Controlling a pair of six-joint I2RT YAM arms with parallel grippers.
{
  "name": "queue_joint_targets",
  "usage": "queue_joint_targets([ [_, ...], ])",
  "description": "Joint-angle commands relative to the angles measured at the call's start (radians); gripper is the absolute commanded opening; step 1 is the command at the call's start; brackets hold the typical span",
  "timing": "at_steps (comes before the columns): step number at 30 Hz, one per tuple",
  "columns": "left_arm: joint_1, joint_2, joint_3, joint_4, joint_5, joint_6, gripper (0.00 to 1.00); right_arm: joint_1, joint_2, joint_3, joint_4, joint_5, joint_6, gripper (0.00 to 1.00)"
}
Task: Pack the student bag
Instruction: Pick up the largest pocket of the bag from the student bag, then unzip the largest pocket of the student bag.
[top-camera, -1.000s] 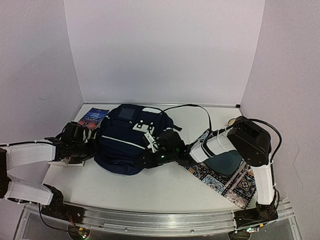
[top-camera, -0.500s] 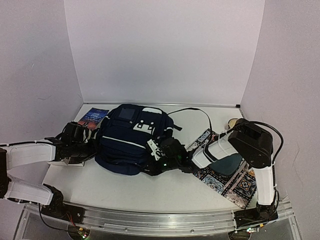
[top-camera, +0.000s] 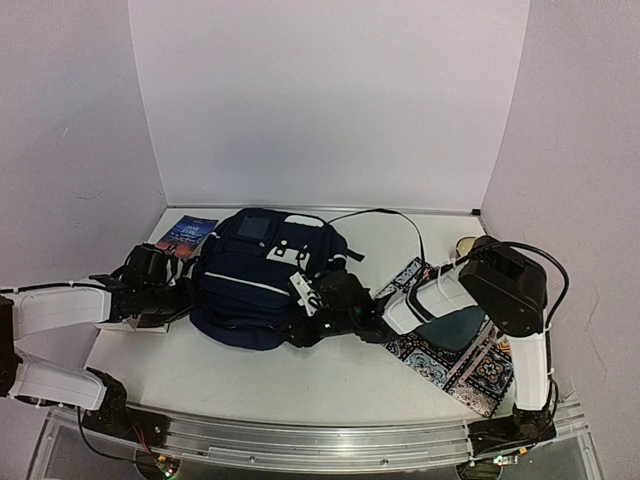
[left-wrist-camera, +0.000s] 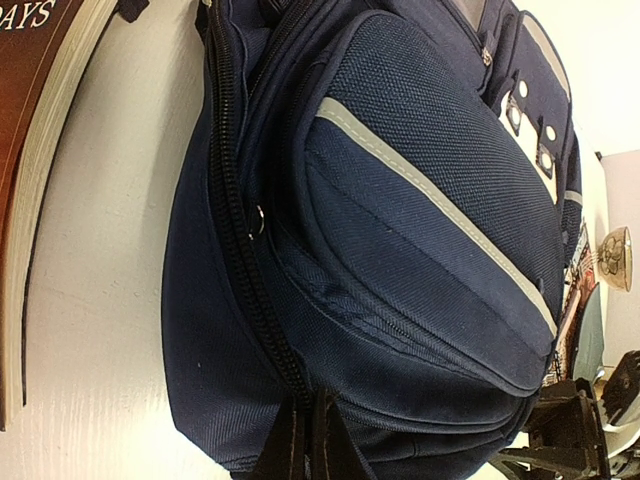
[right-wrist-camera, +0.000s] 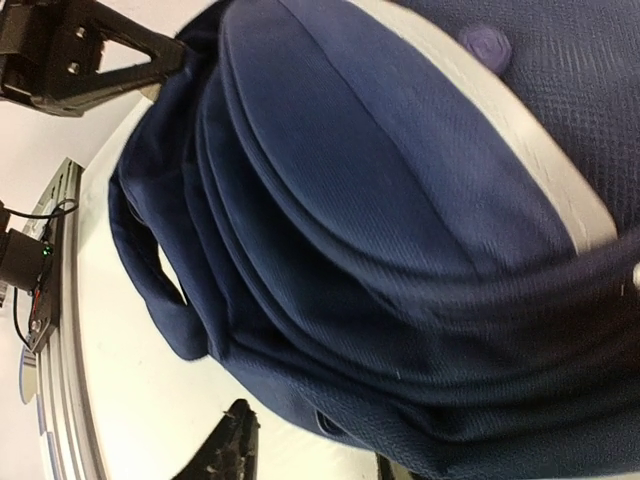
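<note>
The student bag (top-camera: 255, 280) is a dark navy backpack with white stripe trim, lying flat in the middle of the table. It fills the left wrist view (left-wrist-camera: 420, 200) and the right wrist view (right-wrist-camera: 400, 220). My left gripper (top-camera: 186, 290) is at the bag's left side. In its own view it (left-wrist-camera: 308, 425) is shut on the bag's seam, where the black zipper ends. My right gripper (top-camera: 302, 325) is at the bag's near right edge. In its own view it (right-wrist-camera: 310, 455) is open, with the bag's lower edge between the fingers (right-wrist-camera: 228, 450).
A blue-covered book (top-camera: 186, 235) lies at the back left, by the bag; the page edge of another, brown-covered book shows in the left wrist view (left-wrist-camera: 30, 180). A patterned mat (top-camera: 455, 365) with a teal object (top-camera: 452, 325) lies right. A small gold round thing (top-camera: 465, 243) sits behind it. My right arm's black cable (top-camera: 395, 215) loops by the bag.
My right gripper dipped toward the near edge, then moved back left against the bag's near right edge. The bag's right side and my right arm's cable shifted slightly. The left arm has not moved.
</note>
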Motion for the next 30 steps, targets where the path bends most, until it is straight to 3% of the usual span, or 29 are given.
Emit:
queue_joint_targets([
  [1,-0.005,-0.025,0.006,0.062,0.037,-0.007,0.00,0.010,0.022,0.062,0.011,0.032,-0.050,0.41],
  [11,-0.006,-0.023,0.009,0.068,0.051,-0.012,0.00,0.043,0.102,0.131,-0.070,0.168,-0.152,0.34],
  [19,-0.006,-0.044,0.003,0.056,0.003,0.004,0.00,0.047,0.027,0.073,-0.093,0.238,-0.200,0.01],
  [25,-0.004,-0.053,0.026,-0.015,-0.086,0.036,0.00,0.019,-0.155,-0.014,-0.242,0.301,-0.250,0.00],
  [30,0.004,-0.064,0.026,-0.057,-0.150,0.041,0.00,-0.078,-0.249,-0.069,-0.377,0.348,-0.244,0.00],
])
